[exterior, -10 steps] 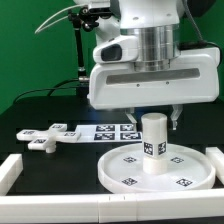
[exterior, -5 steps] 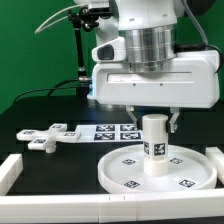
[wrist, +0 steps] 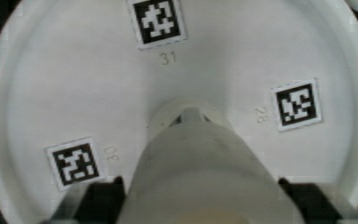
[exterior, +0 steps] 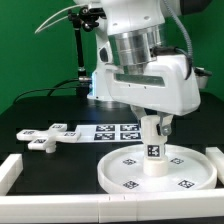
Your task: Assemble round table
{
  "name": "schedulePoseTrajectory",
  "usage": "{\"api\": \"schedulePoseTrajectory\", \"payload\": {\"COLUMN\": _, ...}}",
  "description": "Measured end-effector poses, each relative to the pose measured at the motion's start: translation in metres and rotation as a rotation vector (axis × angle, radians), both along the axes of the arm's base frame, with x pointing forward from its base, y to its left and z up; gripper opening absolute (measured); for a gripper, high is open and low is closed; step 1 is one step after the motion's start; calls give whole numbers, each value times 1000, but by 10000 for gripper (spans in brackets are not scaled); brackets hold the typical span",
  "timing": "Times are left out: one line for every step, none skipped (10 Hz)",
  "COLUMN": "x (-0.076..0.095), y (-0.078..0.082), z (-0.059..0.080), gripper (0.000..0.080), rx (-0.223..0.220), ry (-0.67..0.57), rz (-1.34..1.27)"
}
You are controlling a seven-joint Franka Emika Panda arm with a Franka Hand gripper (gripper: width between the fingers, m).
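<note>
Top of leg (exterior: 153, 152) on disc (exterior: 118, 168) visible, gripped by end effector (exterior: 152, 126)

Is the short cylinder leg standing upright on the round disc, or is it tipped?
Upright. In the exterior view the cylinder leg stands vertical, with its bottom resting on the middle of the round disc.

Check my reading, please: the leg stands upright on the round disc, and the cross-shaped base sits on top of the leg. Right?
One part is wrong. The leg does stand upright on the round disc, but the exterior view shows the cross-shaped base lying flat on the table, apart from the disc, on that view's left.
</note>
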State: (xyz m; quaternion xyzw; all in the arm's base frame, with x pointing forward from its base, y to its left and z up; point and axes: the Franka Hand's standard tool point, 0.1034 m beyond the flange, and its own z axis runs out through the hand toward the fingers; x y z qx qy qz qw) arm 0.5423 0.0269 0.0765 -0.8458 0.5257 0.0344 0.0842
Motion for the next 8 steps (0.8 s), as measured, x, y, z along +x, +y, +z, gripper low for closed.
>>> {"api": "schedulePoseTrajectory", "payload": {"x": 0, "y": -1, "z": 0, "gripper": 409, "rx": 20, "ry": 10, "rz": -85}}
{"api": "schedulePoseTrajectory", "payload": {"x": 0, "y": -2, "z": 0, "gripper": 409, "rx": 48, "ry": 28, "rz": -188}}
{"api": "schedulePoseTrajectory", "payload": {"x": -1, "y": -3, "z": 0, "gripper": 409, "rx": 67, "ry": 59, "rz": -295}}
{"api": "schedulePoseTrajectory", "payload": {"x": -2, "y": -2, "z": 0, "gripper": 409, "rx": 72, "ry": 82, "rz": -363}}
{"api": "schedulePoseTrajectory", "payload": {"x": -2, "y": -2, "z": 0, "gripper": 409, "rx": 75, "ry": 97, "rz": -418}}
{"api": "schedulePoseTrajectory", "payload": {"x": -1, "y": -1, "z": 1, "gripper": 409, "rx": 77, "ry": 111, "rz": -478}}
{"api": "schedulePoseTrajectory", "payload": {"x": -1, "y": -1, "z": 0, "gripper": 409, "rx": 76, "ry": 110, "rz": -487}}
{"api": "schedulePoseTrajectory", "payload": {"x": -1, "y": -1, "z": 0, "gripper": 409, "rx": 76, "ry": 104, "rz": -456}}
